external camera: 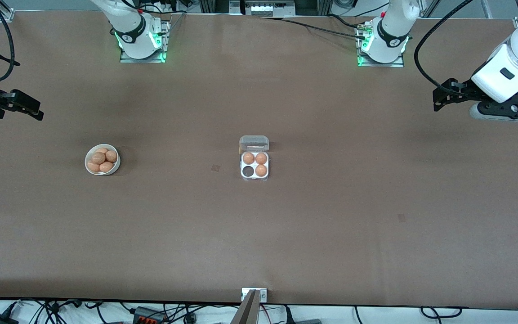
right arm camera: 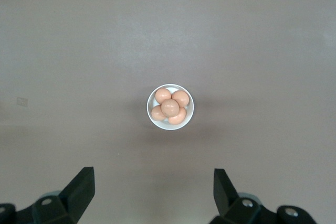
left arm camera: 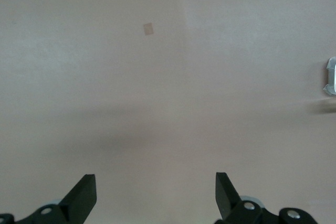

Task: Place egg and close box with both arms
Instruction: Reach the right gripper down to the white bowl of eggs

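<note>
Well clear of both grippers sits the box (external camera: 255, 164), lid up, three eggs in. Right gripper (right arm camera: 152, 195) spread wide, high above the bowl (right arm camera: 170, 107); left gripper (left arm camera: 156, 198) gaping over bare table (left arm camera: 157, 103).

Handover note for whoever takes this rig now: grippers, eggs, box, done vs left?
Left gripper: open, empty, over bare table at the left arm's end.
Right gripper: open, empty, up at the right arm's end, bowl of eggs in its view.
Box: mid-table, lid open, three cells filled, one empty cell.
Done: nothing started.
Left: pick an egg, fill the cell, close the lid.
</note>
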You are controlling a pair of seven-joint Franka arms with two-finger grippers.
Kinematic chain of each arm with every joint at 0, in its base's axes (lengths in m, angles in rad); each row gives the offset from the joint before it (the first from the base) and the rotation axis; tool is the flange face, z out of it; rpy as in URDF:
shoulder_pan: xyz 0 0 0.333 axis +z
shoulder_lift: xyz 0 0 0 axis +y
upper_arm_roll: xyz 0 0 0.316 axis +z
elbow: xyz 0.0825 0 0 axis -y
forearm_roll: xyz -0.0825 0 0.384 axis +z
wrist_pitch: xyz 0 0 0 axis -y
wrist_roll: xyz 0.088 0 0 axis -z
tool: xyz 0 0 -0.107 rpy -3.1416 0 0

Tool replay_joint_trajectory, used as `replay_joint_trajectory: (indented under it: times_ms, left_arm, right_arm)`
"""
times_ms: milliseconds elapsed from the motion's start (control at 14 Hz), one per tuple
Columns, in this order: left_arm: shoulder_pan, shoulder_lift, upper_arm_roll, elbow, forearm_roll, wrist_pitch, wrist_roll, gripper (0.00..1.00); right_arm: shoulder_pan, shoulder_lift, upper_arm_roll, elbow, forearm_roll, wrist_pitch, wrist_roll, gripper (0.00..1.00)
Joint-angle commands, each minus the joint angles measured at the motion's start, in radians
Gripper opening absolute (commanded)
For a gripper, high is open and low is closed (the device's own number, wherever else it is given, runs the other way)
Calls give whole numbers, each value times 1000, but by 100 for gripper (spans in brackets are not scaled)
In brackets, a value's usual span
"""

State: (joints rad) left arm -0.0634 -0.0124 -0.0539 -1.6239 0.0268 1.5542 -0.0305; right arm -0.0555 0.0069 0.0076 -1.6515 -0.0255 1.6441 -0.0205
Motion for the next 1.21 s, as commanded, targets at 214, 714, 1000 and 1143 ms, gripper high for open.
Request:
replay_joint_trajectory:
  times_ms: [214, 714, 1000, 1143]
  left_arm:
    - [2, 12, -3, 32, -4, -13, 11, 100]
    - [0, 12, -3, 30, -5, -13, 11, 100]
    - [2, 12, -3, 30, -5, -13, 11, 100]
    - [2, 12, -3, 30, -5, -13, 11, 100]
  right_arm:
    - [0, -16, -1, -17, -1, 6, -15, 100]
    - [5, 125, 3, -20, -17, 48, -13, 100]
    - [-23, 296, -3, -28, -16, 118, -4, 100]
    - [-27, 375, -1, -28, -14, 163, 4, 100]
